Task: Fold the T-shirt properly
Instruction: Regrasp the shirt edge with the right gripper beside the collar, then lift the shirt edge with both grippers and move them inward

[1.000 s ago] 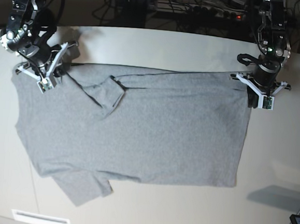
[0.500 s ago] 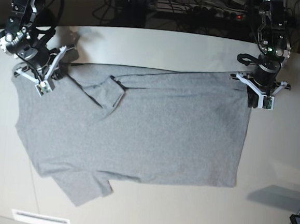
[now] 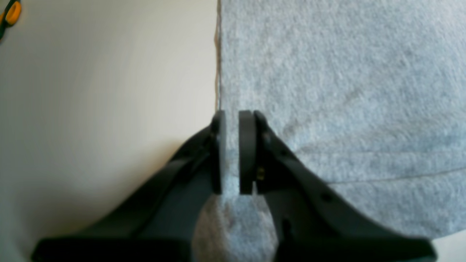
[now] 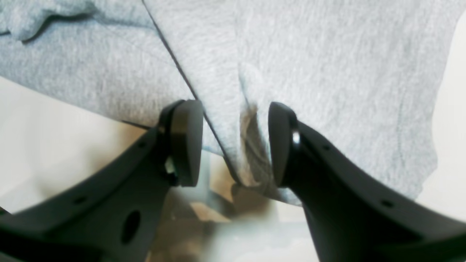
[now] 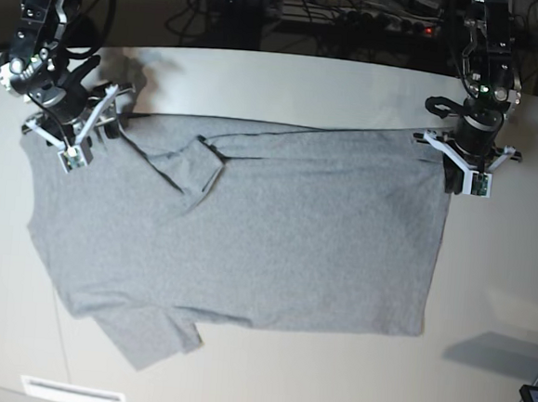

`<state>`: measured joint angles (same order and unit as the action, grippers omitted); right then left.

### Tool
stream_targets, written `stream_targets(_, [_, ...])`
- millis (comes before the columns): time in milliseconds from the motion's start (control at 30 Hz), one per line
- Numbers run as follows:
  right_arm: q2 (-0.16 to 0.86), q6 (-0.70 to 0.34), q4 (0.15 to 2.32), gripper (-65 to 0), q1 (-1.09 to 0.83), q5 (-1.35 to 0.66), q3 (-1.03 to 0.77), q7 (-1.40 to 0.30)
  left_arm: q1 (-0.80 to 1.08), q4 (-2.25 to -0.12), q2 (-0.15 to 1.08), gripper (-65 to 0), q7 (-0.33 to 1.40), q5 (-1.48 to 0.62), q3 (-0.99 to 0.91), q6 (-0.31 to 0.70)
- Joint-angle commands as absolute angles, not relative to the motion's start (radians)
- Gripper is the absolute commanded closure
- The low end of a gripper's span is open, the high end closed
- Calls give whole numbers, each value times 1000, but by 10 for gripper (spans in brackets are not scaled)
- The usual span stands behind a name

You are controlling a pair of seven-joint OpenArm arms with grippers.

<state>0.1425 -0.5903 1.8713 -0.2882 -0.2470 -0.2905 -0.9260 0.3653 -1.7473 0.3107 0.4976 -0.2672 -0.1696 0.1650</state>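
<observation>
Since the earlier frame my right gripper (image 4: 235, 145) has spread its jaws, cloth slack between them, off the shoulder corner. My left gripper (image 3: 232, 153) is clamped on the T-shirt (image 5: 247, 237), lying flat on the table (image 5: 353, 87), long axis between both arms.

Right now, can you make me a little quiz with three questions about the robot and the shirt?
1. True or false: the T-shirt lies spread out on the table.
2. Which gripper is pinching the cloth: the left gripper or the right gripper?
3. Fill in: the T-shirt's colour is light ____.

Key:
1. True. It lies mostly flat, with one sleeve folded over near the far edge.
2. The left gripper: cloth sits between its nearly closed fingers at the shirt's edge. The right gripper's fingers stand apart, with a bunched bit of cloth between them.
3. Grey.
</observation>
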Motion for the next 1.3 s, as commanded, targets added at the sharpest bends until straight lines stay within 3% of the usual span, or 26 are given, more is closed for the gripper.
stream_targets(0, [148,-591,1886,-284,-282,-255,-298,-909,357,-1764,326,-72,472,-271,-176,160])
stream_targets(400, [148,-591,1799,-280,-282,-259,-297,-901,355,-1764,326,-72,472,-271,-177,160])
stream_targets(467, [148,-591,1799,-223,-280,-259,-297,-901,355,-1764,326,-72,472,-271,-177,160])
stream_targets(600, [150,-591,1799,-49,-275,-259,-295,-909,355,-1764,326,-72,472,-271,-177,160])
stream_targets(633, [150,-591,1797,-35,-275,-259,-294,-909,355,-1764,326,-72,472,-271,-177,160])
stream_targets(1267, [203,-591,1801,-29,-157,-255,-292,-1004,360,-1764,325,-72,472,-271,-177,160])
